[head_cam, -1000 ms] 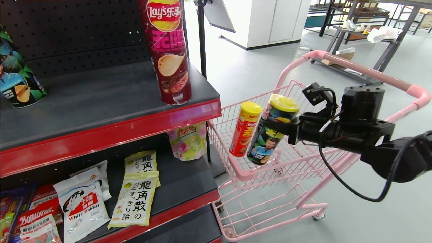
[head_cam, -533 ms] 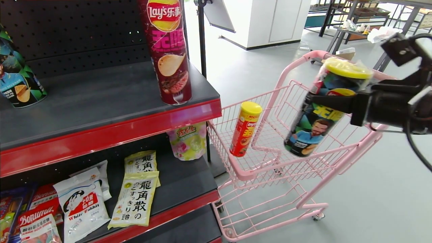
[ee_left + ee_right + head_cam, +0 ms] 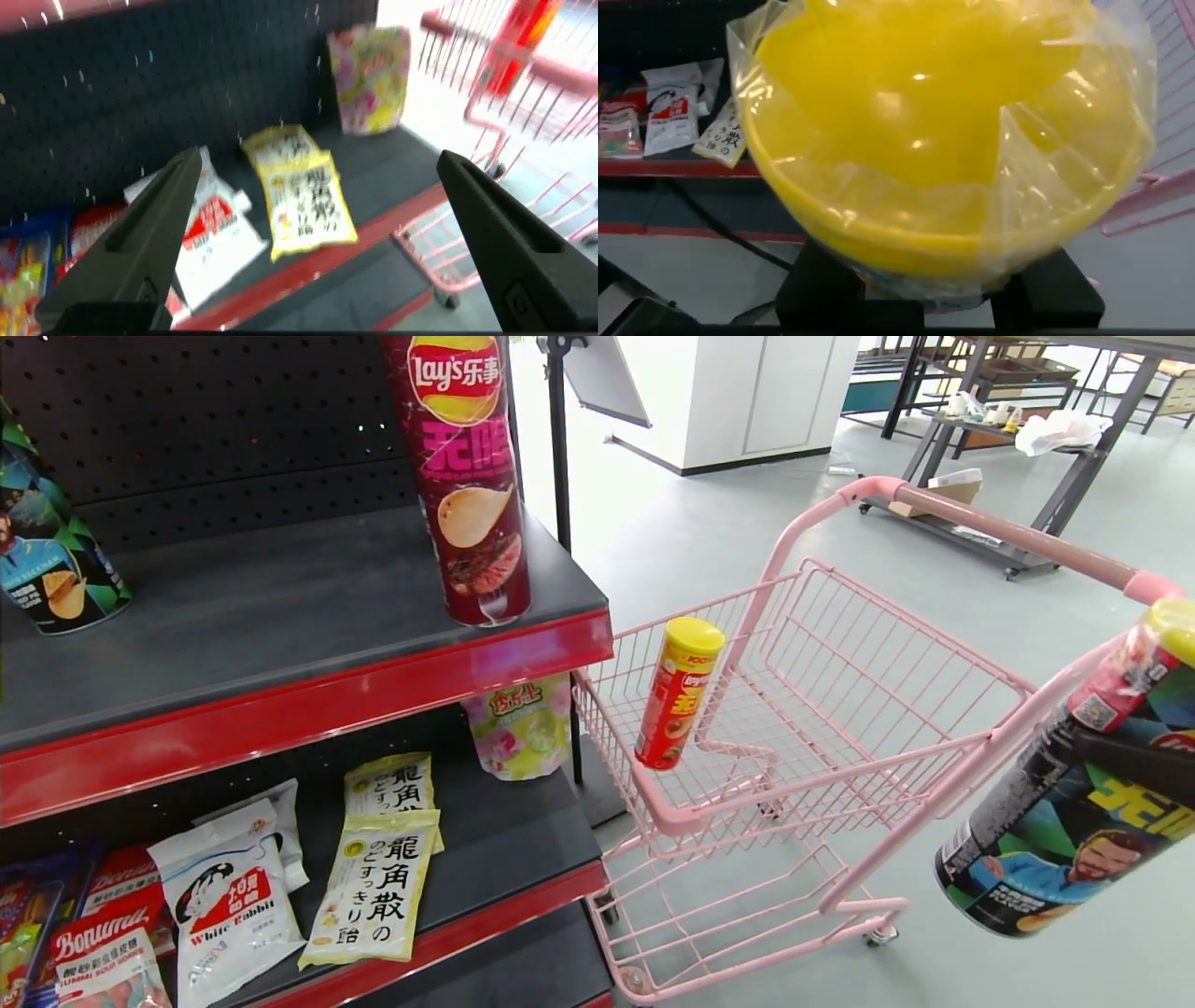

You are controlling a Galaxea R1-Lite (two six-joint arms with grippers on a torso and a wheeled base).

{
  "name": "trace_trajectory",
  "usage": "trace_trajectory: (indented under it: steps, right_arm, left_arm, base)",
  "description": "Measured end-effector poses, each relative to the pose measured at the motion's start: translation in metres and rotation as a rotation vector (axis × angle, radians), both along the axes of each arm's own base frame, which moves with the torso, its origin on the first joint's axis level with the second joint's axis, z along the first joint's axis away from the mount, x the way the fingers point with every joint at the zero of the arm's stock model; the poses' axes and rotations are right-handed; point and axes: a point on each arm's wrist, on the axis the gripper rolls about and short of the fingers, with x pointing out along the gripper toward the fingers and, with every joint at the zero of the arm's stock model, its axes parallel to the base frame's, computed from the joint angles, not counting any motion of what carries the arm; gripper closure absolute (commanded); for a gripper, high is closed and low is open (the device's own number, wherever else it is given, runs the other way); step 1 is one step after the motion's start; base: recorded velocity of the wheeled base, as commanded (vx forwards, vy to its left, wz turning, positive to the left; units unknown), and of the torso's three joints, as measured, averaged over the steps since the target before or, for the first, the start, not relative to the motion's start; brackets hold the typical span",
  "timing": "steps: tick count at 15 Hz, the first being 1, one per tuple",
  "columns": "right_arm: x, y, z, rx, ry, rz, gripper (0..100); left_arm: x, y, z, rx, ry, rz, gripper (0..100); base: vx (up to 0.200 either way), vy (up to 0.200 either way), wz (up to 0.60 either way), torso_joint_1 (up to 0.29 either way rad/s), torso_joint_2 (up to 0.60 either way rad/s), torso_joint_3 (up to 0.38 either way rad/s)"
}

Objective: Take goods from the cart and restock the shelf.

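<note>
At the right edge of the head view hangs a blue-green chip can (image 3: 1064, 831) with a yellow lid, tilted, outside the pink cart (image 3: 840, 644). My right gripper (image 3: 1144, 761) is shut on it; a dark finger crosses its side. The right wrist view looks down on the can's wrapped yellow lid (image 3: 943, 121), with the right gripper (image 3: 938, 299) under it. A red chip can (image 3: 679, 693) leans in the cart's front corner. My left gripper (image 3: 320, 159) is open and holds nothing, facing the lower shelf (image 3: 374, 177).
The upper shelf (image 3: 280, 597) carries a tall maroon chip can (image 3: 467, 476) near its right end and a green can (image 3: 47, 560) at the left, with bare board between. Candy bags (image 3: 373, 877) lie on the lower shelf. A black pole (image 3: 560, 476) stands beside the shelf end.
My right gripper has lifted the blue-green can up out of the cart, then carried it right and down to beside the cart's handle. The red can has stayed put.
</note>
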Motion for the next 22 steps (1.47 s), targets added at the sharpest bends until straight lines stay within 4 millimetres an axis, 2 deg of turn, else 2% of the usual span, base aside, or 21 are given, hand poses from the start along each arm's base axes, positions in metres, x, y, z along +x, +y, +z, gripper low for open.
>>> trace_trajectory:
  steps: [3,5,10,16,22]
  right_arm:
    - [0.002,0.006,0.005,-0.023,-0.035,0.107,100]
    - [0.008,0.010,0.008,-0.050,-0.043,0.127,100]
    - [0.016,0.013,-0.002,-0.077,0.002,0.142,100]
    - [0.017,0.014,-0.002,-0.084,0.001,0.149,100]
    - [0.025,0.017,-0.003,-0.105,0.009,0.155,100]
  left_arm:
    - [0.001,-0.002,0.058,-0.014,-0.036,-0.114,0]
    - [0.008,-0.003,0.074,0.020,-0.017,-0.151,0]
    - [0.014,-0.003,0.074,0.072,0.043,-0.154,0]
    - [0.004,-0.003,0.066,0.075,0.059,-0.154,0]
    - [0.001,-0.003,0.069,0.094,0.030,-0.147,0]
  base:
    - [0.000,0.000,0.00,0.000,0.00,0.000]
    - [0.000,0.000,0.00,0.000,0.00,0.000]
    - [0.000,0.000,0.00,0.039,-0.15,-0.108]
    - [0.000,0.000,0.00,0.160,-0.51,-0.347]
    - [0.000,0.000,0.00,0.216,-0.59,-0.375]
